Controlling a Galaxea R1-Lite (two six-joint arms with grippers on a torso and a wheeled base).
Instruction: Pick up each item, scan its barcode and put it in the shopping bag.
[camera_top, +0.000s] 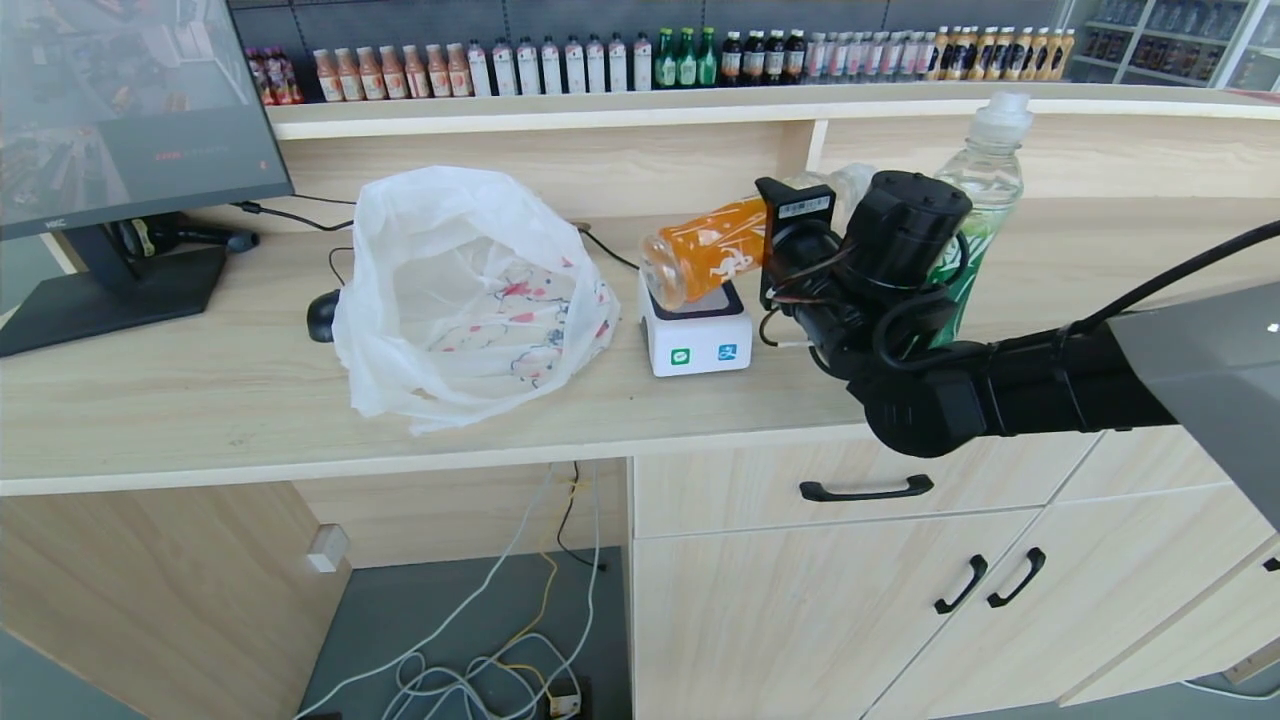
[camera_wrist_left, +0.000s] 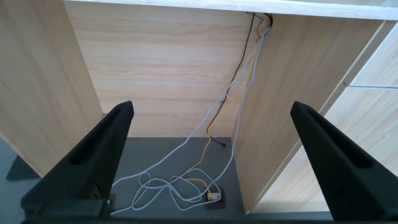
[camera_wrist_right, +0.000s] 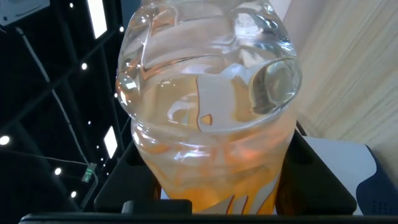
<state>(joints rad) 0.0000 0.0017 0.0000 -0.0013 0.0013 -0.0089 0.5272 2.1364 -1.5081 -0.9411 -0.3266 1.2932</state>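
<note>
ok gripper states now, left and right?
Left gripper: open, empty, above the floor cables.
Right gripper: shut on the orange bottle, held sideways over the scanner.

The wooden counter (camera_top: 150, 400) bears a monitor (camera_top: 120, 100), mouse (camera_top: 322, 315), white shopping bag (camera_top: 470, 290), scanner (camera_top: 697, 340) and upright bottle (camera_top: 985, 170).

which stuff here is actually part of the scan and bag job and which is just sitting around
Part of the job: orange bottle, gripped by the right pincer over the scanner; shopping bag; green-label bottle standing on the counter.

Just lying about: monitor; mouse; row of bottles at the back; cables under the counter.
</note>
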